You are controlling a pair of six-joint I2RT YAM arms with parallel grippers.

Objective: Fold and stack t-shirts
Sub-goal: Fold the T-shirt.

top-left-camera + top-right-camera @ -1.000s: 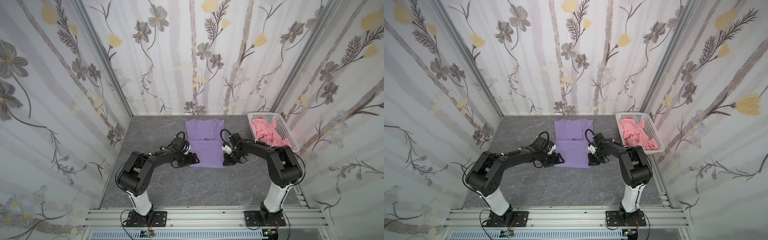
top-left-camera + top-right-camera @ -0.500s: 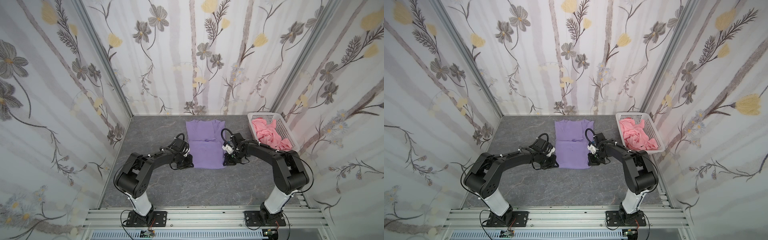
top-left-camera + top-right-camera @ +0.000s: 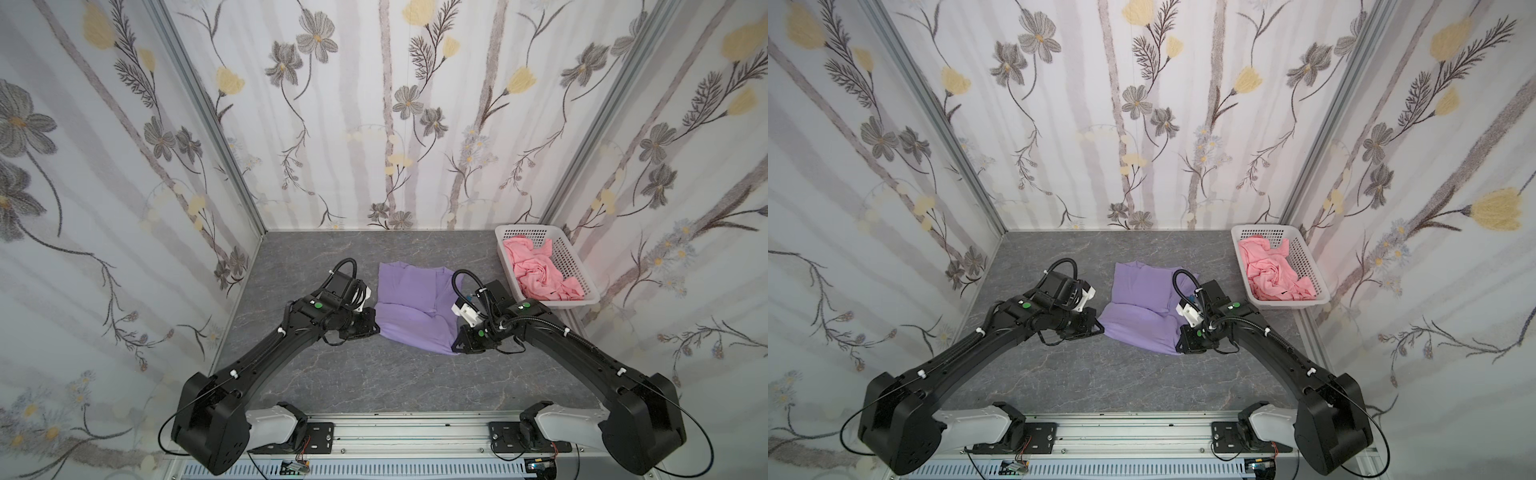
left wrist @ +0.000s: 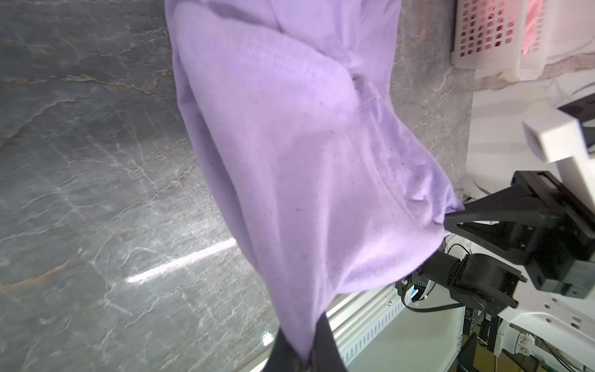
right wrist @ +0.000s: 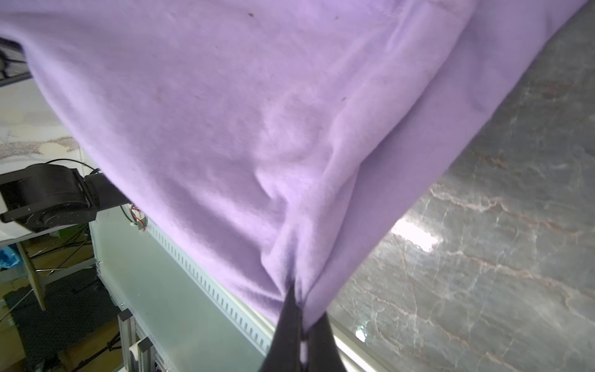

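Spanning the cell, the grey marble-patterned tabletop lies beneath the left fingers and the right fingers. The large lavender-purple cotton t-shirt stretches between them, its near edge raised and its far part resting on the tabletop. Beyond the right fingers, on the side away from the left ones, a white perforated plastic basket holds a crumpled salmon-pink garment. Each pair of fingers is pinched tight on one near corner of the purple shirt.
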